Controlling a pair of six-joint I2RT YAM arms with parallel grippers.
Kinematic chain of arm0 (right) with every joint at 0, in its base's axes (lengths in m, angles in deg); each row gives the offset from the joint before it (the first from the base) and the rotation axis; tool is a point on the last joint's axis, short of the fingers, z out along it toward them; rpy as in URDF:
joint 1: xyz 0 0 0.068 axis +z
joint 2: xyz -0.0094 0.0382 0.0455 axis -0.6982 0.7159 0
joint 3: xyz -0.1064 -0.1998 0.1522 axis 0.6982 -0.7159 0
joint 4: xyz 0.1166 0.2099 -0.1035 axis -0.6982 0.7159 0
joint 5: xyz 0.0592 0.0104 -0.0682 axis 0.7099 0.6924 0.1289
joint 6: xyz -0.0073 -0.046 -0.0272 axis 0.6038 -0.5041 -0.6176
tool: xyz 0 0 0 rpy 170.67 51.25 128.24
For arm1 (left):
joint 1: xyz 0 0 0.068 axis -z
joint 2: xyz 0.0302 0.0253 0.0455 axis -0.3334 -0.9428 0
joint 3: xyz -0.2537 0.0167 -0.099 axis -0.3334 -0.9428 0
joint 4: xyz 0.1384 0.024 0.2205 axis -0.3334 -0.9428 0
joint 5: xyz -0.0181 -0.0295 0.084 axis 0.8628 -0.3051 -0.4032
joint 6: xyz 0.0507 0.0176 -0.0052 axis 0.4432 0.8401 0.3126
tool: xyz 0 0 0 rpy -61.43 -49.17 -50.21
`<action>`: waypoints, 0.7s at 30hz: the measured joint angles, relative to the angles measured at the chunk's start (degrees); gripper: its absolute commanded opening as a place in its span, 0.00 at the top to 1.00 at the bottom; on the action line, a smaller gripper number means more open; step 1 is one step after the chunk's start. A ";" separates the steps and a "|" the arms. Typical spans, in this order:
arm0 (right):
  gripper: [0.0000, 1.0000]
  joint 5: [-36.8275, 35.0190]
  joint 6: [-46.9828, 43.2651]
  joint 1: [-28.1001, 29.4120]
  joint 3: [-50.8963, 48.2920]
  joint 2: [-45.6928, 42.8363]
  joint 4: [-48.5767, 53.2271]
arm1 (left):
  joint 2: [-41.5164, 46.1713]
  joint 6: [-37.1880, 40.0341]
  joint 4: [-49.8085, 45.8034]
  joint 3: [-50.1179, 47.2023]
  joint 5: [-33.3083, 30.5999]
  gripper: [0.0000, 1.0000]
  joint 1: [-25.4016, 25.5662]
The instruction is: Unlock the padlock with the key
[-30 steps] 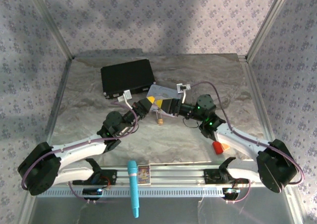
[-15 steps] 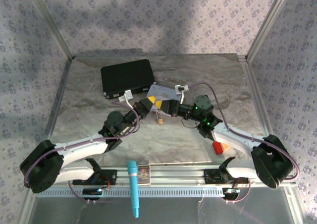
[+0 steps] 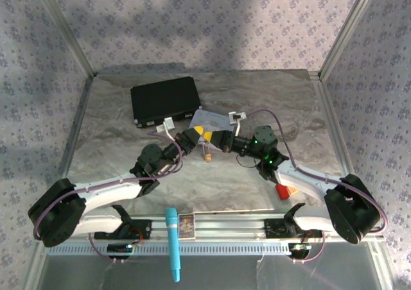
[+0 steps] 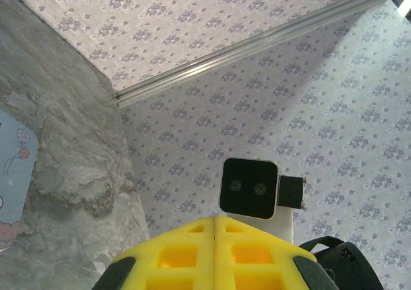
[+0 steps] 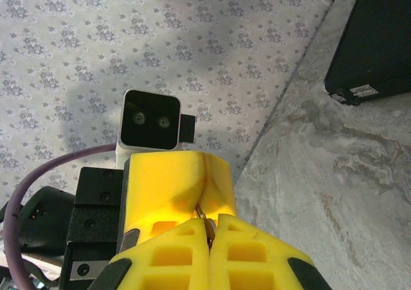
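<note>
Bench (image 3: 270, 97) count: one black case (image 3: 165, 99), one pale blue tin (image 3: 210, 117), one red-and-orange block (image 3: 283, 190), one padlock (image 3: 207, 154), one key (image 5: 206, 221).

Two claws, tip to tip just nearer than the case's right corner.
- Left claw (image 3: 196, 135): fully closed, yellow pads flush; cannot tell whether anything is held.
- Right claw (image 3: 215, 138): closed, pinching the key, a thin silvery sliver at the fingertip seam.

Padlock sits nearer than the case, just below the meeting tips.

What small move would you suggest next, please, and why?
Probably open the left gripper. The right gripper is shut on the key, tip to tip with the shut left one, while the padlock sits apart. Releasing would likely free the key for it.
</note>
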 measured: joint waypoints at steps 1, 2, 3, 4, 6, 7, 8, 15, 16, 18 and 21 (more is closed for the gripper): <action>1.00 0.00 0.00 -0.07 -0.02 0.00 0.02 | -0.04 0.00 0.00 0.00 0.00 1.00 0.00; 1.00 0.00 0.00 -0.07 -0.04 0.00 0.00 | -0.04 0.00 0.00 0.00 0.00 1.00 0.00; 1.00 0.00 0.00 -0.07 -0.04 0.00 0.00 | -0.04 0.00 -0.02 0.00 0.00 1.00 0.00; 1.00 0.00 0.00 -0.07 -0.04 0.00 0.02 | -0.04 0.00 -0.15 0.02 -0.02 0.92 0.00; 1.00 -0.04 -0.02 -0.07 -0.11 0.00 0.13 | -0.04 0.00 -0.50 0.00 -0.11 0.62 0.02; 1.00 -0.09 -0.02 -0.13 -0.15 0.00 0.24 | 0.04 -0.24 -1.14 0.02 -0.59 0.45 0.00; 1.00 -0.31 -0.02 -0.24 -0.20 -0.04 0.42 | 0.20 -0.28 -2.10 0.02 -1.05 0.34 -0.02; 1.00 -4.42 -1.14 -0.35 -2.27 -4.09 3.61 | 4.17 1.40 -15.96 1.70 -4.74 0.24 -0.24; 1.00 -5.14 -1.31 -0.37 -2.75 -5.14 4.31 | 4.79 1.81 -19.91 3.02 -5.16 0.24 -0.50; 1.00 -5.68 -1.31 -0.79 -3.13 -6.51 5.27 | 5.40 2.69 -28.63 6.60 -6.51 0.26 -0.83; 1.00 -5.44 -0.70 -2.05 -3.39 -6.80 4.59 | 5.68 3.67 -36.76 10.19 -8.17 0.30 -1.51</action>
